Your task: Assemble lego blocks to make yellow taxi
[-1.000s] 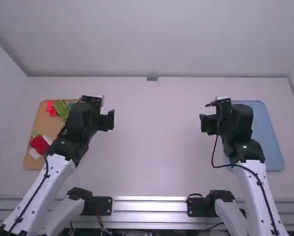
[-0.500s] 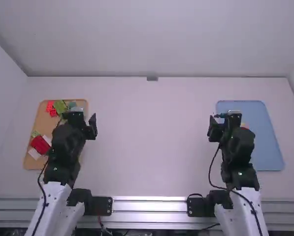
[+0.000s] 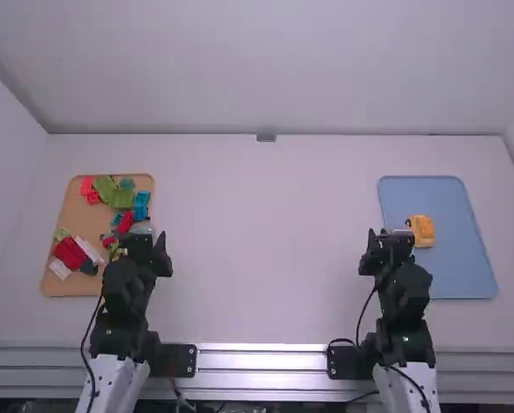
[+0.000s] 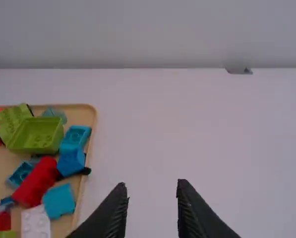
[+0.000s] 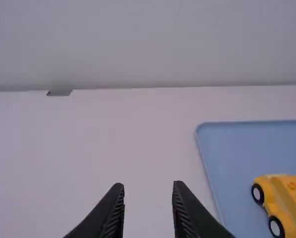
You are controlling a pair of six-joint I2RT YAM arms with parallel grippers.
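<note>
You have two trays on the white table (image 3: 265, 258), one by each arm. On your left, the tan tray (image 3: 80, 222) holds a loose mix of pieces: red blocks (image 3: 87, 185) and green blocks (image 3: 121, 199) together at its far end, beside a pale teal piece (image 4: 54, 115). Next to the green ones, along the tray's inner side, lie blue blocks (image 3: 142, 200). Closer to you are a rounded red piece (image 4: 36, 183), a turquoise block (image 4: 58, 201) touching it, a white studded block (image 4: 36, 220) and a larger red block (image 3: 70, 252).

On your right, the blue tray (image 3: 459, 271) holds the yellow car (image 3: 422, 231); it sits toward the tray's inner side, wheels showing, orange studs on top.

Your left gripper (image 3: 143, 243) is over the tan tray's near inner part, fingers mostly closed with nothing between them. Your right gripper (image 3: 391, 236) is just beside the car, by the blue tray's inner edge, also mostly closed and holding nothing.
</note>
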